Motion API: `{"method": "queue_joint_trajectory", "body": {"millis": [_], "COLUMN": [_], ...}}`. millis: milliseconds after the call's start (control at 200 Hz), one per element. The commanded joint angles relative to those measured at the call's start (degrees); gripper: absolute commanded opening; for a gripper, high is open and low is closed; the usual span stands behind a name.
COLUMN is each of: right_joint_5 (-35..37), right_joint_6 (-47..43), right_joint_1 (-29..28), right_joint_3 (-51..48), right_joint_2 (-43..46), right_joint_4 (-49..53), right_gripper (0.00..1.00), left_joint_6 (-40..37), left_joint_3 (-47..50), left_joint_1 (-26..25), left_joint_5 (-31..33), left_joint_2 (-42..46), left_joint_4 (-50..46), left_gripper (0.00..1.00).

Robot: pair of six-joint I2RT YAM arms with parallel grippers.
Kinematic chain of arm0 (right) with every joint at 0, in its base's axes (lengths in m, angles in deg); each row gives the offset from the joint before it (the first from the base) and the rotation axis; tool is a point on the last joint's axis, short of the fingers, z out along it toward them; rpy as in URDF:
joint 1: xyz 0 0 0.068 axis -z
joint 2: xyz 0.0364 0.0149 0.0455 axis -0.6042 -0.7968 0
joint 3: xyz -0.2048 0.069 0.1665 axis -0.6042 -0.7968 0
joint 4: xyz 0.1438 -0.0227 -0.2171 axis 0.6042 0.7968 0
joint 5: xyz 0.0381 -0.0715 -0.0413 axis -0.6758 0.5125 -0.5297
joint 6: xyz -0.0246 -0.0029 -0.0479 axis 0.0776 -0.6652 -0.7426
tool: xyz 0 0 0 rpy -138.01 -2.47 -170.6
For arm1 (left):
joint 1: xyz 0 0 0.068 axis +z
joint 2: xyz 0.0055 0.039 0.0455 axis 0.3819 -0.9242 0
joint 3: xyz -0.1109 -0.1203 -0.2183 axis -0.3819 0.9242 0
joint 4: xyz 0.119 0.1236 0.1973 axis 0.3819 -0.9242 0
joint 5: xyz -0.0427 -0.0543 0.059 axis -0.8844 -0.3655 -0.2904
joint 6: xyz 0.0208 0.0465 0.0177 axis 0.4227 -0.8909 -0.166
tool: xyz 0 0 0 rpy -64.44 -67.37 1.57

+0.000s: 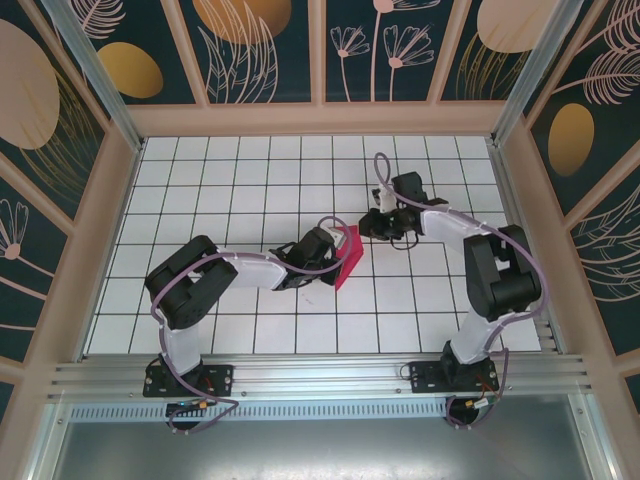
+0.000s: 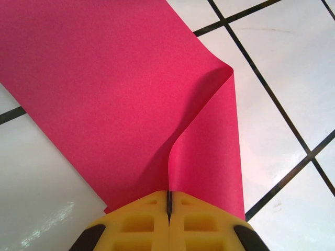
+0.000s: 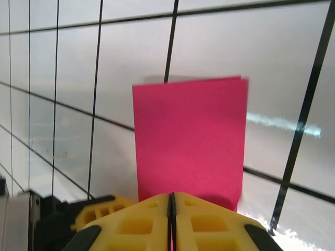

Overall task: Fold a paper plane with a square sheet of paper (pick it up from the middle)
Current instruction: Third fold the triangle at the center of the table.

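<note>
Left gripper pinches the square sheet of paper (image 1: 348,264) — right gripper still closing, at the middle of the table (image 1: 220,190), sheet loosely doubled over. First fold, I reckon — next, that bend wants pressing flat.

Plain magenta-red sheet of paper (image 2: 94,89), yellow fingers (image 2: 204,225) on black-and-white arms (image 1: 245,268), white worktop (image 1: 250,170) gridded in black lines, dark teal walls (image 1: 265,50) with peach-gold floral motifs.

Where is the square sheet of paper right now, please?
In the top view the square sheet of paper is near the middle of the table, folded over and gripped by the left gripper.
</note>
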Motion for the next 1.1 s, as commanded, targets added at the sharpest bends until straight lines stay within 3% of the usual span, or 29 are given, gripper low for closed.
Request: {"method": "queue_joint_trajectory", "body": {"millis": [0, 375, 1096], "right_joint_5": [-3.5, -10.7, -10.0], "right_joint_6": [4.5, 10.0, 9.4], "right_joint_1": [-0.3, -1.2, -1.1], "right_joint_3": [-5.6, -10.6, -12.2], "right_joint_2": [2.4, -1.3, -7.5], "right_joint_4": [-4.7, -15.0, -18.1], "right_gripper": [0.08, 0.03, 0.03], "left_joint_6": [-0.9, -0.2, -0.1], "left_joint_3": [-0.2, 1.6, 1.4], "left_joint_1": [0.3, 0.3, 0.3], "left_joint_5": [0.3, 1.7, 1.9], "left_joint_2": [-1.5, 0.0, -1.0], "left_joint_4": [-1.1, -0.1, -2.1], "left_gripper": [0.00, 0.00, 0.00]}}
